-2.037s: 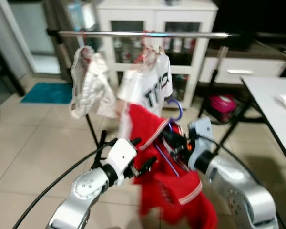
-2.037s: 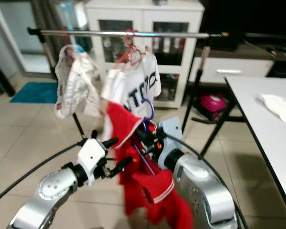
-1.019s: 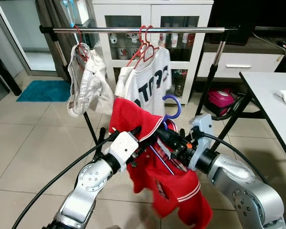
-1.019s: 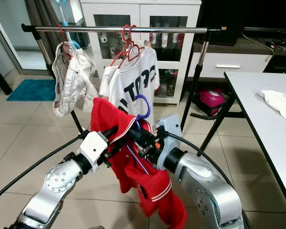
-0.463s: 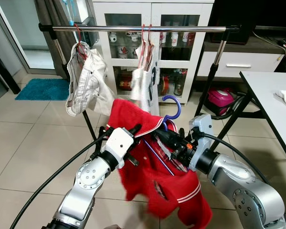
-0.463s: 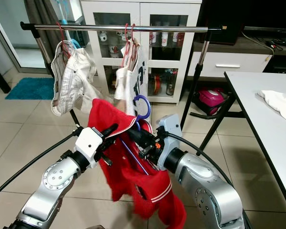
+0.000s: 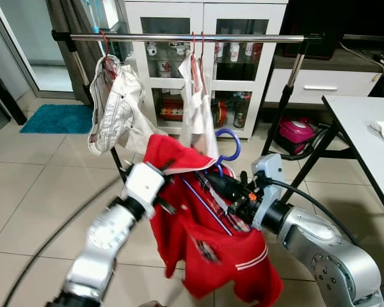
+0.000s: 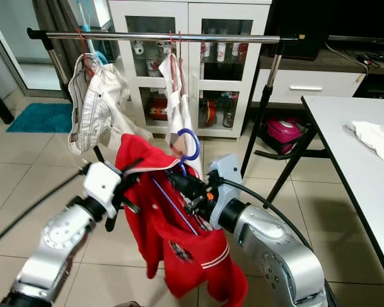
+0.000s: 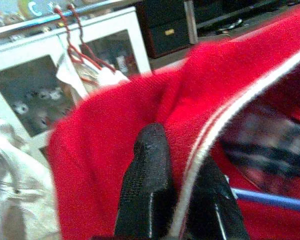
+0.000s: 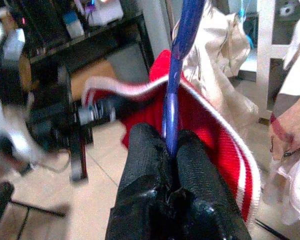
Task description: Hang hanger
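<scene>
The right gripper [image 10: 167, 145] is clamping the blue hanger [image 10: 182, 60] below the rail [image 7: 179, 38] while the left gripper [image 9: 177, 170] is pinching the red shirt [image 7: 205, 243] collar, and that grip holds the collar open for the hanger.

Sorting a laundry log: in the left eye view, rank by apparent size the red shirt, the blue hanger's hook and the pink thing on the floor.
1. red shirt, largest, though nearest the camera
2. pink thing
3. blue hanger hook, smallest
</scene>
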{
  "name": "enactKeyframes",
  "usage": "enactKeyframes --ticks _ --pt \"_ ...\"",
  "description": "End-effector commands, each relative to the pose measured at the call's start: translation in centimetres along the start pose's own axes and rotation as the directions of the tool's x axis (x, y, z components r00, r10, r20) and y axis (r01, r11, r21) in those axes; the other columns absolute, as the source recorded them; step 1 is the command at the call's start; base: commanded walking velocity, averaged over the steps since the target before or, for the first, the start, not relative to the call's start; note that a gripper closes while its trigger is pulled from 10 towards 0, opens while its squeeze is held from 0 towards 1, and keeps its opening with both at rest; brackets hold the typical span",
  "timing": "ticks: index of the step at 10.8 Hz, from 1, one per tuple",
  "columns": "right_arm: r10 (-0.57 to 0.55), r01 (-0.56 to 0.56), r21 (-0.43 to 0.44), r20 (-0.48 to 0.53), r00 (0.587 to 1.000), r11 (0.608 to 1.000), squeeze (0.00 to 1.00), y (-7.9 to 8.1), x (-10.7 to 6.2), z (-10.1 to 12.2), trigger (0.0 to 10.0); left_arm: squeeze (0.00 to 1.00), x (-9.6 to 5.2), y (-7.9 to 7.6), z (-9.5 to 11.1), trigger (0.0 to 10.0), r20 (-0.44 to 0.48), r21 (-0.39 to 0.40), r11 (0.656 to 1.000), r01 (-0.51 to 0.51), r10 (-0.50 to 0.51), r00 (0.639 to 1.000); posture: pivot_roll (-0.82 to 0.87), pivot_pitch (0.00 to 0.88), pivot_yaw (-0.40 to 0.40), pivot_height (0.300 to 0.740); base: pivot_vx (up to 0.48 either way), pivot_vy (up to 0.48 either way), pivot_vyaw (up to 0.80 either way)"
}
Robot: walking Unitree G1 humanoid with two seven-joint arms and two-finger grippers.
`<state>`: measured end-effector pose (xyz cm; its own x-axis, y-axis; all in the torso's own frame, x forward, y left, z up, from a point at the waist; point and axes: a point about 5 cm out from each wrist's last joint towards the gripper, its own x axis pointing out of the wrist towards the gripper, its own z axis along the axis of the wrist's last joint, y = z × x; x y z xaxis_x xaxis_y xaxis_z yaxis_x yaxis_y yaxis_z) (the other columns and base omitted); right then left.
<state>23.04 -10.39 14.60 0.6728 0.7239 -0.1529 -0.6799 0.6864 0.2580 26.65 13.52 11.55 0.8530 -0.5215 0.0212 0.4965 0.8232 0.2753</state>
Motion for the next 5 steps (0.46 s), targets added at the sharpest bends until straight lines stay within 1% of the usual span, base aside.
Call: enactKeyframes --ticks 1,2,3,4,5 --pt "0.013 -0.013 -0.040 0.008 1.000 0.999 0.00 0.1 0.0 0.5 0.0 0.00 0.0 1.3 0.5 0.0 0.015 0.024 0.999 -0.044 0.043 0.999 -0.08 0.000 0.034 0.740 0.000 0.000 0.00" --pt "0.029 -0.033 -0.089 -0.041 0.999 0.995 0.00 -0.1 -0.3 0.1 0.0 0.00 -0.1 3.1 1.1 0.0 0.012 0.092 0.993 -0.067 0.067 0.998 -0.08 0.000 0.034 0.740 0.000 0.000 0.00" --pt "0.107 -0.126 -0.153 -0.127 0.986 0.980 0.00 0.0 -1.2 -0.3 0.0 0.00 -0.5 6.5 2.2 0.0 -0.006 0.207 0.973 -0.099 0.102 0.995 -0.08 0.000 0.039 0.740 0.000 0.000 0.00" --pt "0.174 -0.210 -0.187 -0.192 0.966 0.960 0.00 0.2 -2.0 -0.6 0.0 0.00 -1.0 8.8 2.8 0.0 -0.043 0.300 0.950 -0.085 0.102 0.994 -0.07 0.000 0.040 0.740 0.000 0.000 0.00" --pt "0.230 -0.289 -0.215 -0.264 0.937 0.933 0.00 0.1 -3.1 -0.7 0.0 0.00 -1.8 11.0 2.8 0.0 -0.141 0.411 0.912 -0.005 0.069 0.988 -0.07 0.000 0.043 0.740 0.000 0.000 0.00"
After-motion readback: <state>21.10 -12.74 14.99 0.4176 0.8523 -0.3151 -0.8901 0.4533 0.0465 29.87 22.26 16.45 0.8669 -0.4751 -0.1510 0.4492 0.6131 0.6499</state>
